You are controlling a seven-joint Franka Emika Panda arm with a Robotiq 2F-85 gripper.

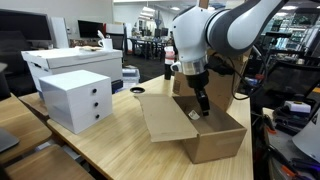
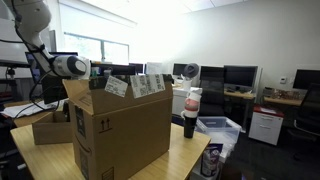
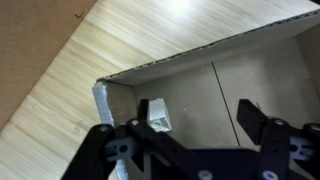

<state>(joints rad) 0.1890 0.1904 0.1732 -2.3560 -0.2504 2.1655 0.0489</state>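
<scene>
My arm (image 1: 215, 30) comes over from up high, bends, and points almost straight down. My end effector (image 1: 204, 104) hangs with its tips just inside the top of the open cardboard box (image 1: 215, 140).

In the wrist view my two black fingers (image 3: 255, 122) are wide apart. Nothing is pinched between them. Under them, on the floor of the box, lies a small white thing (image 3: 157, 113). It sits close to a corner of the box, just beside a wall. I can't tell if it touches that wall. My fingers do not touch it.

The box stands on the wooden bench (image 1: 110, 150), close to one end of it. One flap (image 1: 160, 115) is folded out and leans toward the middle of the bench. The box walls stand on all sides of my fingers, so there is little room sideways down here. The top of the box is open, and there is free air above it.

Out on the bench, bare wood lies past the flap. A white drawer chest (image 1: 78, 100) stands well apart from the box, near the far end of the bench. A bigger white box (image 1: 70, 62) stands behind it.

In an exterior view a big brown carton (image 2: 120, 130) stands in front and hides my end effector. A dark bottle (image 2: 190, 112) stands just beside that carton.
</scene>
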